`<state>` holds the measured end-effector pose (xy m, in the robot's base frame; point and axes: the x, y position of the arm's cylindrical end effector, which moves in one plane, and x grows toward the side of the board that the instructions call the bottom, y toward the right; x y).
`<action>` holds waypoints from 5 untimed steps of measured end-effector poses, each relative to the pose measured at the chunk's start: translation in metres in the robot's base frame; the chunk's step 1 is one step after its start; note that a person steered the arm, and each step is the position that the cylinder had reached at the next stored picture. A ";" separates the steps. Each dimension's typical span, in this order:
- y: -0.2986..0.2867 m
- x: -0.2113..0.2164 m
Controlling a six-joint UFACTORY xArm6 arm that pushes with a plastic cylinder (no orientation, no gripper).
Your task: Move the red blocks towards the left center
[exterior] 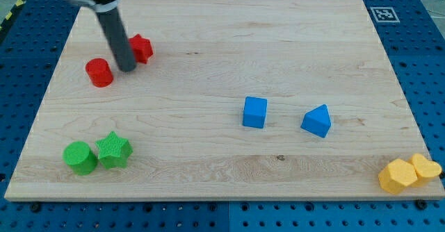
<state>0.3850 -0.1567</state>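
Observation:
A red cylinder [99,72] stands on the wooden board [222,23] at the view's upper left. A red star-like block [142,48] lies just to its upper right, partly hidden by my rod. My tip [127,69] rests on the board between the two red blocks, right of the cylinder and just below-left of the red star-like block, close to both.
A green cylinder [80,158] and a green star [113,150] sit at the lower left. A blue cube [254,112] and a blue wedge-like block [317,121] lie right of centre. Two yellow blocks [409,173] sit at the lower right corner.

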 end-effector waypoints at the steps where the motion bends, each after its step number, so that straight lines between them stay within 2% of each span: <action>1: 0.053 -0.026; 2: 0.092 -0.054; 3: 0.091 -0.072; 4: 0.063 -0.067; 5: -0.002 -0.036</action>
<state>0.3494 -0.1584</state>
